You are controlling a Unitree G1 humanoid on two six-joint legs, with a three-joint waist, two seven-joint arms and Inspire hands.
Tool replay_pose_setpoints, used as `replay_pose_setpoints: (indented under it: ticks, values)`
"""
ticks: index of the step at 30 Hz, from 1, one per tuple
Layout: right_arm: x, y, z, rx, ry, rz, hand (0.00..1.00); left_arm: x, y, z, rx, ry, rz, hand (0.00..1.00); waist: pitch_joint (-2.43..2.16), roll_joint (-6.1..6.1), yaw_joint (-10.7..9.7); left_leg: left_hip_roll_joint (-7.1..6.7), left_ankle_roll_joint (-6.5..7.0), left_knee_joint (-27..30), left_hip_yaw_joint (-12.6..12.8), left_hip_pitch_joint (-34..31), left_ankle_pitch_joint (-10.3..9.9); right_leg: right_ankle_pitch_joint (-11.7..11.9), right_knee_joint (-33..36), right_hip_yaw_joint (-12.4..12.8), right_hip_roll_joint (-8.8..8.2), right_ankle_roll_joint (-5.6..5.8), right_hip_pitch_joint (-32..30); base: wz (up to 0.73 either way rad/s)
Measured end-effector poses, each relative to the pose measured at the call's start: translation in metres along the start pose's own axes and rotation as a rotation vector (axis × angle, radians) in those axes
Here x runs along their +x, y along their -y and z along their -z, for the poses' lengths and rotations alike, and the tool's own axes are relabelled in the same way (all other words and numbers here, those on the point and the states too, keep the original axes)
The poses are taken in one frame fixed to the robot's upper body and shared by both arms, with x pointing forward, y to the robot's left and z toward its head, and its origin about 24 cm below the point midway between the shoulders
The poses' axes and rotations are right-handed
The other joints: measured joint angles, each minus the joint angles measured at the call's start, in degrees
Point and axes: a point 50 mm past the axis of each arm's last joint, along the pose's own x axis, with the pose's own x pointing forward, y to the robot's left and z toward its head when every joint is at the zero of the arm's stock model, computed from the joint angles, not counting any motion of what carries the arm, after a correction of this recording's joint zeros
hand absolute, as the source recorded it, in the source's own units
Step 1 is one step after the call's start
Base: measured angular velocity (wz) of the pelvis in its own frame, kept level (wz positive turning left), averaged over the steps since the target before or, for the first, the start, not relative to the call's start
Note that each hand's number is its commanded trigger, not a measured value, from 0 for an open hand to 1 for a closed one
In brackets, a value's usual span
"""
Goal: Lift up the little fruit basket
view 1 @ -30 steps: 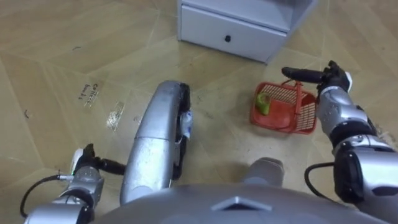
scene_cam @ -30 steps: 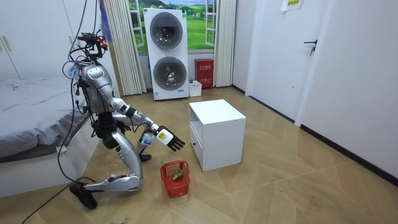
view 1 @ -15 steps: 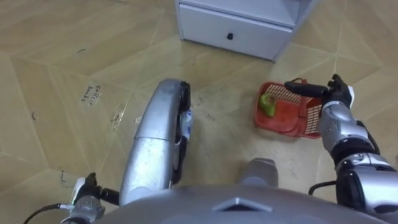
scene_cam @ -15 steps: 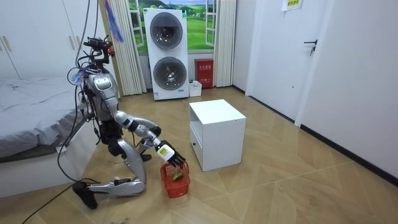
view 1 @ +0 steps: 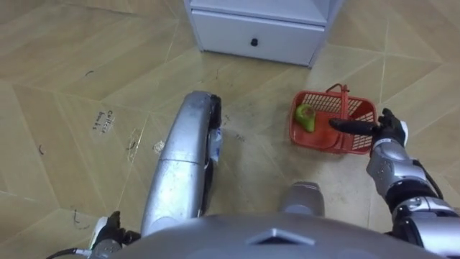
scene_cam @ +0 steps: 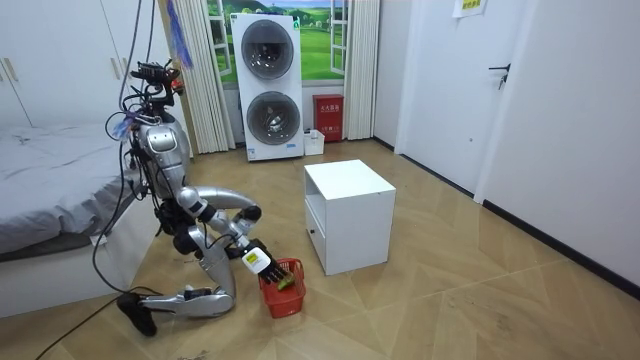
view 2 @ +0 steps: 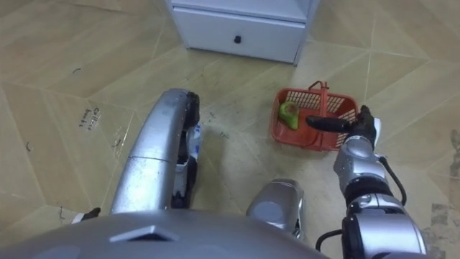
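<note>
Mid-reach, with nothing lifted yet. Kneels on the floor beside the bed [scene_cam: 40, 170] and stretches toward the basket [view 1: 316, 138], set on the floor to the right, just near of the cabinet [view 1: 251, 32], with a green fruit [view 1: 306, 117] at its left end. Holds the right hand [view 1: 387, 133] over the basket's near right corner, released, with straight fingers [view 1: 348, 125] pointing left, beside the upright handle [view 1: 344, 101], grasping nothing.

Next, as a judgement: calls for sliding those fingers under the handle, curling them round it, then raising it level to keep the fruit from rolling out.

Hard to say whether the fingers touch the rim or hang above it. The left hand [view 1: 108, 229] is open, cut off at the near left edge.
</note>
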Motion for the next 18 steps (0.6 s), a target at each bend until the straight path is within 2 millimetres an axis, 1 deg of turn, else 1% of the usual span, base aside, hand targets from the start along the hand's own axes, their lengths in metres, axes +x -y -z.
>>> replay_pose_setpoints:
  ticks: [1,4,6,8,15,17,18]
  values:
    - [0.0002,0.0003,0.0002,-0.002,-0.002,-0.003,0.00,0.0000,0.0000,-0.0001,-0.002,0.001,0.001,0.00,0.02,-0.03,0.0,-0.05,-0.27,-0.2,0.0,0.1,-0.1,-0.1,0.0,0.0,-0.07,0.15,0.0,0.04]
    - [0.0005,0.0008,0.0027,-0.006,-0.013,-0.014,0.00,-0.0004,0.0009,0.0008,0.005,0.004,0.008,0.00,0.08,0.05,0.1,-0.06,-0.27,-0.4,0.0,0.2,-0.1,-0.1,0.1,-0.1,-0.04,0.18,0.1,0.01]
    - [0.0011,0.0033,0.0050,-0.011,-0.024,-0.014,0.00,-0.0007,0.0022,0.0007,0.019,0.009,0.015,0.00,0.18,0.38,0.1,-0.10,-0.27,-0.4,0.0,0.2,-0.1,-0.1,0.1,-0.1,-0.07,0.18,0.1,0.00]
    - [0.0016,0.0057,0.0055,-0.039,-0.025,-0.017,0.00,-0.0008,0.0037,-0.0006,0.035,0.018,0.027,0.00,0.39,0.83,0.2,-0.10,-0.27,-0.4,0.0,0.1,-0.1,-0.1,0.2,-0.1,-0.06,0.19,0.0,0.00]
    - [0.0041,0.0065,0.0026,-0.099,-0.032,-0.055,0.00,-0.0014,0.0068,-0.0010,0.065,0.031,0.071,0.00,0.48,0.97,0.5,-0.08,-0.27,-0.5,-0.3,-0.6,-0.1,-0.1,0.4,0.0,0.61,0.23,-0.8,0.00]
    - [0.0039,0.0047,0.0028,-0.117,-0.031,-0.071,0.00,-0.0012,0.0038,0.0009,0.068,0.029,0.075,0.00,0.67,0.70,1.8,0.06,-0.28,-0.4,-0.6,-0.6,-0.1,-0.1,0.4,0.2,1.06,0.29,-1.1,-0.07]
    - [0.0039,0.0045,0.0028,-0.117,-0.031,-0.075,0.00,-0.0010,0.0028,0.0013,0.069,0.029,0.076,0.00,0.66,0.70,1.9,0.06,-0.32,-0.4,-0.7,-0.7,-0.1,-0.2,0.5,0.3,1.16,0.32,-1.2,-0.08]
